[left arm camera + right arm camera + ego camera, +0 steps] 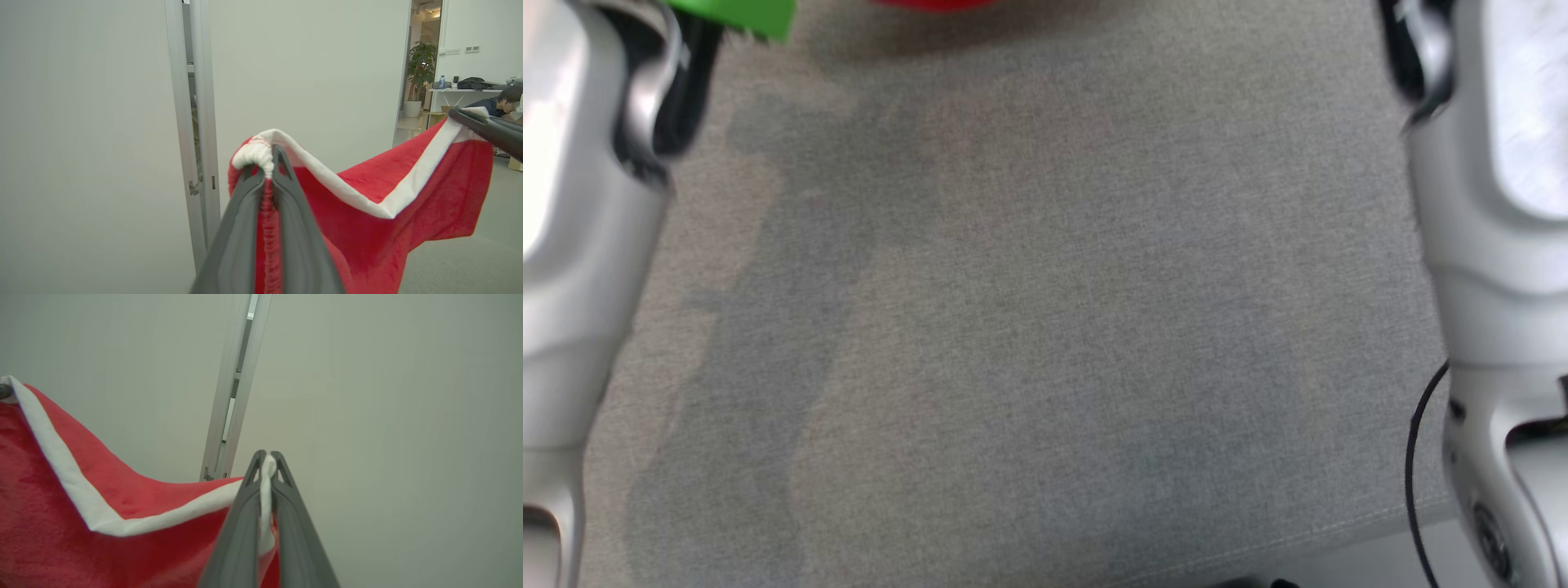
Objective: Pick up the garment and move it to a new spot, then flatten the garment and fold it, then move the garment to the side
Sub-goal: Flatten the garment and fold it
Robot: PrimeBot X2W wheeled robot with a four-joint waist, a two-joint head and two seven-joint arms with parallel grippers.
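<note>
A: Which step is this?
B: The carry to a new spot, I'd judge. The grey upholstered surface (1045, 327) lies below, and the red fleece garment (441, 204) hangs in the air, strung between both arms and sagging in the middle
A: And the grip?
B: Both pincers are closed tight. The left gripper (267, 163) pinches a bunched corner of the white hem band (380, 208). The right gripper (267, 459) clamps the same band at its other end
A: What next?
B: Probably lowering it onto the grey cloth with the hem kept taut, so it lands spread rather than crumpled. Then letting go and smoothing it
A: Any label or lettering?
B: None that I can read, on the garment or elsewhere
</note>
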